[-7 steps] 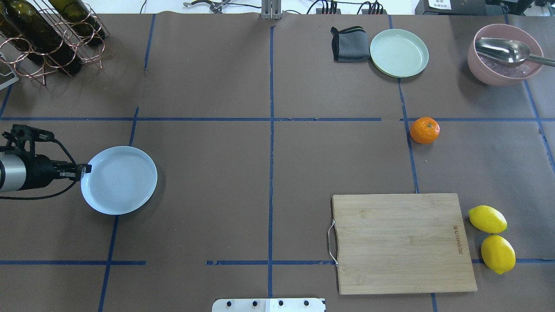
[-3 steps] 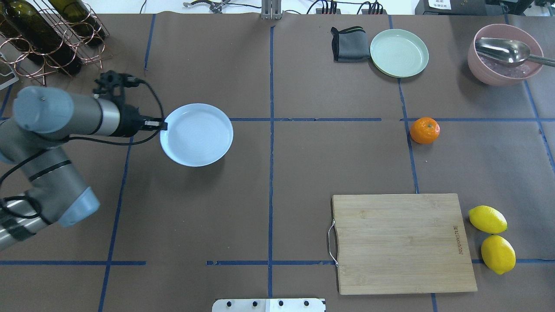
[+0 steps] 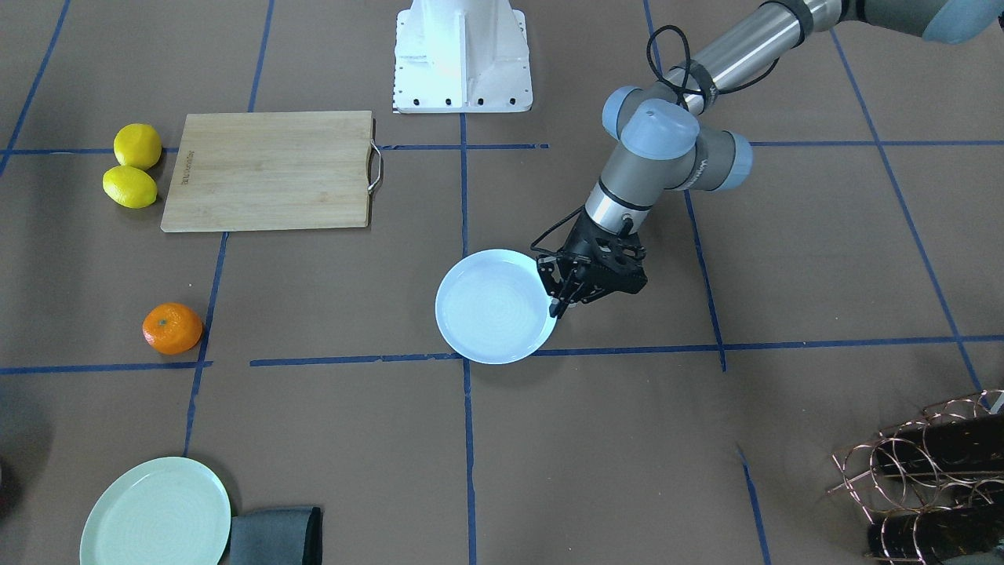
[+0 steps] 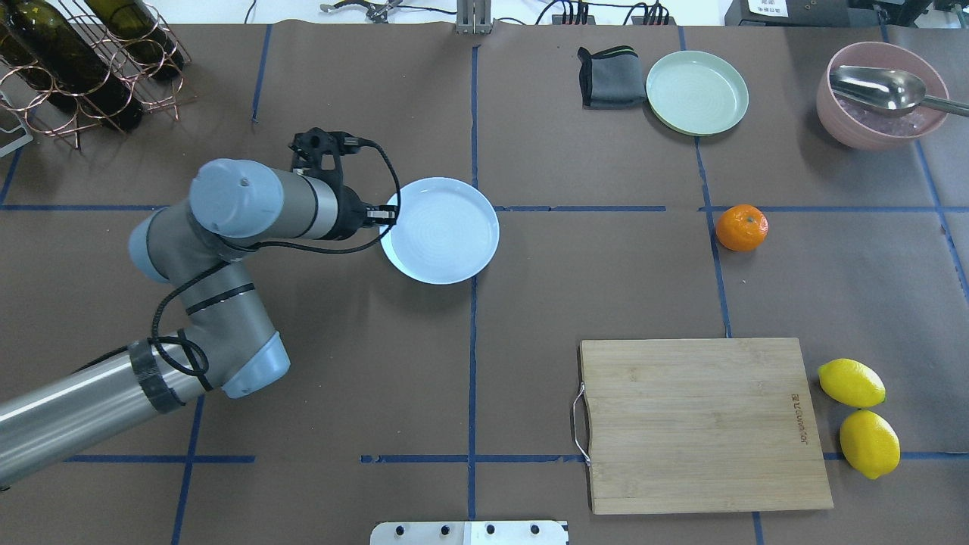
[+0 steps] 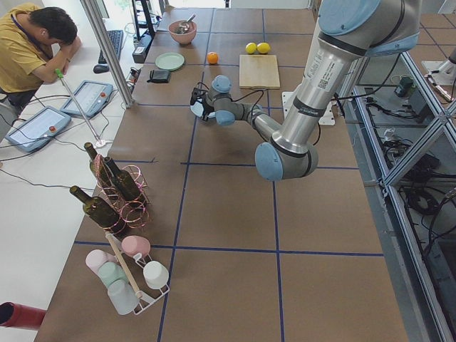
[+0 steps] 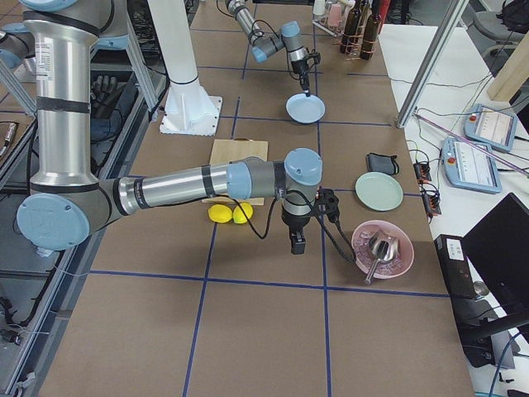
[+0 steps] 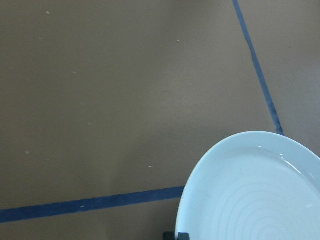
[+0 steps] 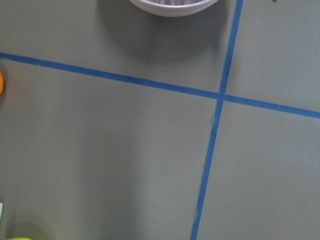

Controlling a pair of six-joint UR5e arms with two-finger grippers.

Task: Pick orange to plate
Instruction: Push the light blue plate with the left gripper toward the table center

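The orange rests on the brown table at the right, on a blue tape line; it also shows in the front view and as a sliver in the right wrist view. My left gripper is shut on the left rim of the pale blue plate, which it holds at the table's middle, far left of the orange. The front view shows the same grip on the plate. My right gripper hangs near the pink bowl and shows only in the right side view, so I cannot tell its state.
A pale green plate and a folded grey cloth lie at the far right. A pink bowl holds a metal scoop. A wooden cutting board and two lemons lie near right. A wine rack stands far left.
My left arm has carried the plate from the table's left side rightward to the centre line. The orange has not moved.
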